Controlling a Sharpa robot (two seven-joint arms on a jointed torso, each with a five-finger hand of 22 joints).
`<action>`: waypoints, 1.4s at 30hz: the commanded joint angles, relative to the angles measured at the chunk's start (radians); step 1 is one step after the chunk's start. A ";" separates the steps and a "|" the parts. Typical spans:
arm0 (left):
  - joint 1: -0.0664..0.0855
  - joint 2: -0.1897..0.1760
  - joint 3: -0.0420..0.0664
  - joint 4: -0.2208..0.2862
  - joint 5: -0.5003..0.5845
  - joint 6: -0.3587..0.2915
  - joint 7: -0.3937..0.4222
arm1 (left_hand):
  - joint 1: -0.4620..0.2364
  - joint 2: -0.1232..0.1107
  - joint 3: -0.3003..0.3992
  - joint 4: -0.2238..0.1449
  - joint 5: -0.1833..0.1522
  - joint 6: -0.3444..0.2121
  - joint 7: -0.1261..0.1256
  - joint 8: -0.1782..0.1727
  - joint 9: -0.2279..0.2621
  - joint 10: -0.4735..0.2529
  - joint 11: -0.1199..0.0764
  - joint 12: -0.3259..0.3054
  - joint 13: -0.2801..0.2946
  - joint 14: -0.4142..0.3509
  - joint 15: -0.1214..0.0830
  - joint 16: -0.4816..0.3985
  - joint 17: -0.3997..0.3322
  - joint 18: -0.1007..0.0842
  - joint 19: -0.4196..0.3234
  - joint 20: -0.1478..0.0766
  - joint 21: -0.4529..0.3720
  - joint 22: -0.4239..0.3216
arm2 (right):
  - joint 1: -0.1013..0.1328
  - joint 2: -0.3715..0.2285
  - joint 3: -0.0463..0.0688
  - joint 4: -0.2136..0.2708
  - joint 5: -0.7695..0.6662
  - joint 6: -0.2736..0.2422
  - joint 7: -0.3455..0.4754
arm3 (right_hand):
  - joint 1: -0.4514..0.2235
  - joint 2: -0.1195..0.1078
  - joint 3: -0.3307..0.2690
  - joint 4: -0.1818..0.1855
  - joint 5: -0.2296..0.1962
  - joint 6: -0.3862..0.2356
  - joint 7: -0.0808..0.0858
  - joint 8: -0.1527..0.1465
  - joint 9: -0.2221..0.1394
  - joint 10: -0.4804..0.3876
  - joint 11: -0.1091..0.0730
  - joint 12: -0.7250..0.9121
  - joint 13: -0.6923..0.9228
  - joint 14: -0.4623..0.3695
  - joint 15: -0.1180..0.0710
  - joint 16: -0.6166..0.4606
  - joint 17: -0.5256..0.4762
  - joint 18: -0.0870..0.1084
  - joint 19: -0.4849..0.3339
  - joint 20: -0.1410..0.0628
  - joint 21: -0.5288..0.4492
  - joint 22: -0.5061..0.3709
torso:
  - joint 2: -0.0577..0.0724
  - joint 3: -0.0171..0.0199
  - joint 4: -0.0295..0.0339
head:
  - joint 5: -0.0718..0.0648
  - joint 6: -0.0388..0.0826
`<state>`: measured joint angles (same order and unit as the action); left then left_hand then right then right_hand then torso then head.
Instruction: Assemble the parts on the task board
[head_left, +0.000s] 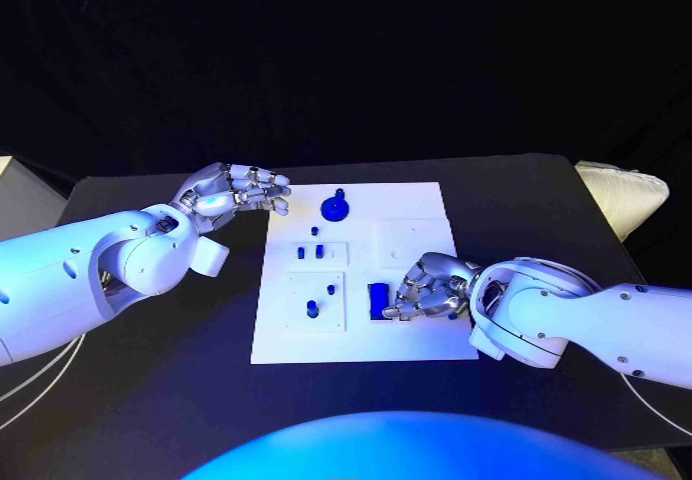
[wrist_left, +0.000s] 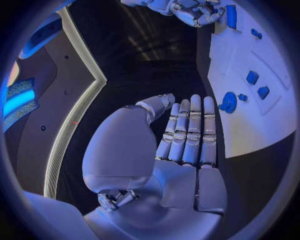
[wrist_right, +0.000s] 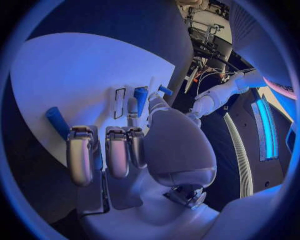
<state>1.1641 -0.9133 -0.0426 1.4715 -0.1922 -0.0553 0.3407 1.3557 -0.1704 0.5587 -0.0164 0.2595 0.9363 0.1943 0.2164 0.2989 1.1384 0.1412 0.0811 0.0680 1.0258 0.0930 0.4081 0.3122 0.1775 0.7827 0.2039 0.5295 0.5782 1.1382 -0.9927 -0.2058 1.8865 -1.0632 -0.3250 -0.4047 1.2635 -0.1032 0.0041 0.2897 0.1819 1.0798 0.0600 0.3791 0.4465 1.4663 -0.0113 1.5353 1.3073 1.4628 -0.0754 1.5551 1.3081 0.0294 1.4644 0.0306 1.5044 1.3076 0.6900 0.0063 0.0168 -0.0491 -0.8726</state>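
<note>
**Right hand over a blue block at the board's near right**

The white task board (head_left: 361, 340) lies in the middle of the black surface (head_left: 159, 400). The right hand (head_left: 428, 286) sits over the board's near right part, fingers curled down beside a tall blue block (head_left: 378, 299); whether it actually grips the block cannot be told. The left hand (head_left: 231, 190) hovers off the board's far left corner, holding nothing, its fingers straight and side by side in the left wrist view. Near it on the far end of the board rests a round blue part with a knob (head_left: 336, 208). Between the hands, small blue pegs (head_left: 320, 251) stand in raised white panels in the board's left half. A white object (head_left: 627, 195) lies at the surface's far right edge.
</note>
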 joint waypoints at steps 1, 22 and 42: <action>-0.001 0.002 0.000 0.001 0.006 0.017 0.005 | 0.001 0.006 0.004 0.002 0.004 0.006 0.003 -0.006 -0.001 0.007 0.000 -0.002 0.001 0.007 0.001 -0.007 0.001 0.001 0.005 0.000 -0.004 -0.001 | -0.002 -0.015 0.000 0.008 -0.011 -0.032 0.048 | 0.005 -0.007 -0.004 -0.003 -0.003 0.000 -0.005 0.003 -0.002 0.084 -0.007 -0.005 0.238 0.101 -0.006 0.002 0.231 -0.016 0.093 -0.008 -0.006 0.242 | -0.001 0.0005 -0.0008 | -0.003 0.000; -0.007 0.008 0.000 -0.001 0.006 0.020 0.006 | 0.003 0.006 0.005 0.001 0.004 0.006 0.003 -0.006 -0.001 0.007 0.000 -0.003 0.002 0.007 0.001 -0.009 0.002 0.000 0.005 -0.001 -0.004 0.000 | -0.021 0.007 0.000 -0.004 -0.060 -0.022 0.025 | 0.063 -0.014 0.008 -0.006 -0.013 0.005 -0.009 0.012 -0.003 0.091 -0.010 0.010 0.248 0.102 -0.008 0.005 0.239 -0.018 0.096 -0.009 0.007 0.247 | 0.000 -0.0009 -0.0016 | -0.003 0.000; -0.007 0.003 0.000 0.002 0.006 0.019 0.006 | 0.003 0.007 0.005 0.001 0.004 0.006 0.003 -0.007 -0.002 0.007 0.001 -0.003 0.002 0.008 0.001 -0.010 0.003 0.000 0.005 -0.001 -0.003 0.001 | -0.029 0.027 0.000 -0.023 -0.106 -0.057 -0.043 | 0.055 0.011 0.017 0.002 -0.011 0.008 -0.010 0.014 -0.004 0.093 -0.012 0.012 0.249 0.103 -0.010 0.006 0.241 -0.019 0.097 -0.011 0.011 0.248 | 0.000 0.0001 -0.0036 | 0.001 0.000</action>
<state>1.1571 -0.9114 -0.0430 1.4699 -0.1918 -0.0515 0.3403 1.3557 -0.1704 0.5587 -0.0164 0.2594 0.9363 0.1943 0.2164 0.2981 1.1384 0.1412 0.0812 0.0679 1.0257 0.0930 0.4019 0.3145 0.1776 0.7827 0.2039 0.5295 0.5782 1.1104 -0.9669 -0.2055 1.8641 -1.1475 -0.3743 -0.4281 1.3161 -0.1027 0.0156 0.2897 0.1740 1.0865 0.0533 0.3871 0.4436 1.4664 -0.0185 1.5438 1.3077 1.4665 -0.0790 1.5550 1.3077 0.0296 1.4680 0.0271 1.5120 1.3080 0.6898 0.0062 0.0139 -0.0481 -0.8726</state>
